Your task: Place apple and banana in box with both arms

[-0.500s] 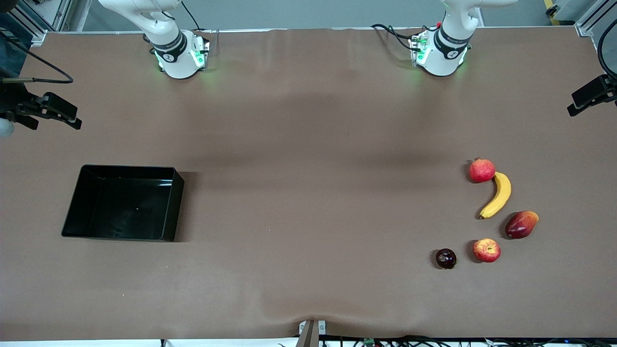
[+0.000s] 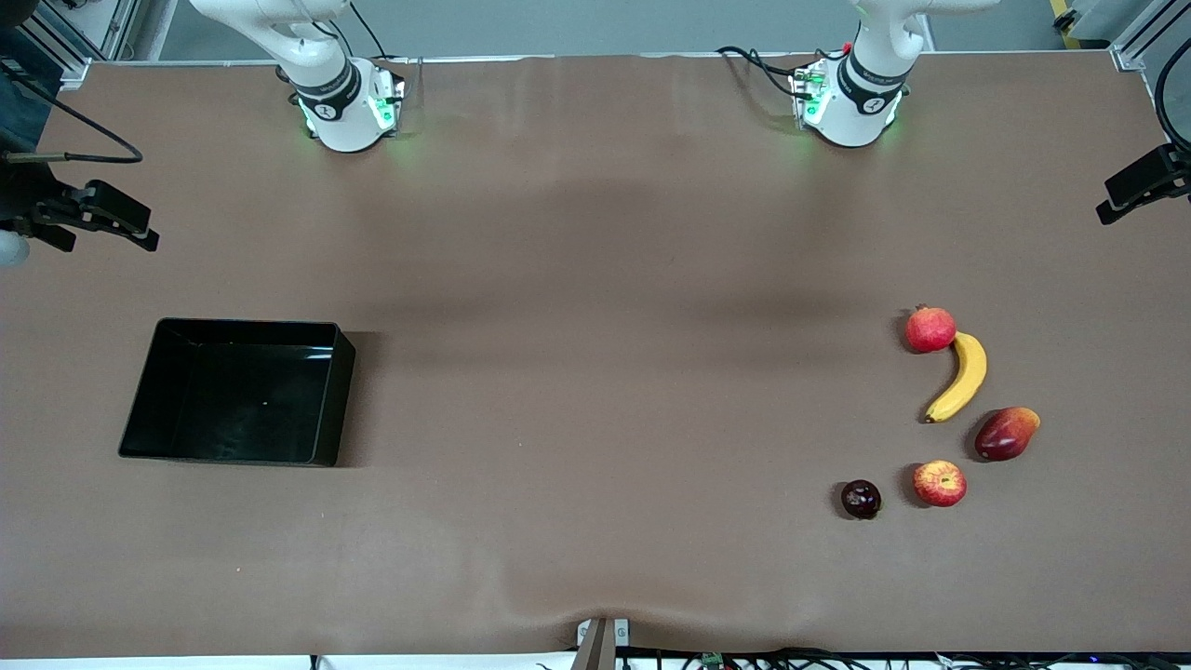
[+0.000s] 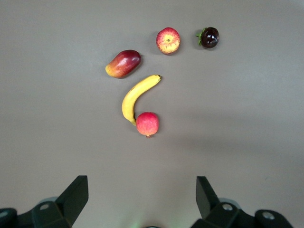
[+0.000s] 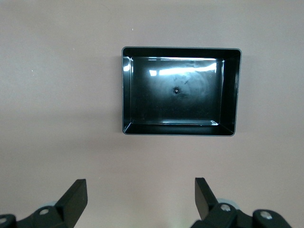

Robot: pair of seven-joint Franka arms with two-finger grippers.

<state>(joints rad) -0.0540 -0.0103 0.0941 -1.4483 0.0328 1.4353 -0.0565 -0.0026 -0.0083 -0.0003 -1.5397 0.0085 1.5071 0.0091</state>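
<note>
While both wide-open grippers, left gripper (image 3: 141,199) and right gripper (image 4: 141,199), hang high, the curved yellow banana (image 2: 960,377) touching a red pomegranate (image 2: 930,328), near the small red-yellow apple (image 2: 940,483) and well apart from the empty glossy black box (image 2: 346,372), risks nudging that pomegranate when grasped.

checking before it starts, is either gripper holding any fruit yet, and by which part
Nothing is held. The left gripper and right gripper are both open and empty.

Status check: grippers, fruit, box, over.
Left gripper and right gripper open, empty. Apple and banana on table. Box empty. Pomegranate touches banana.
</note>
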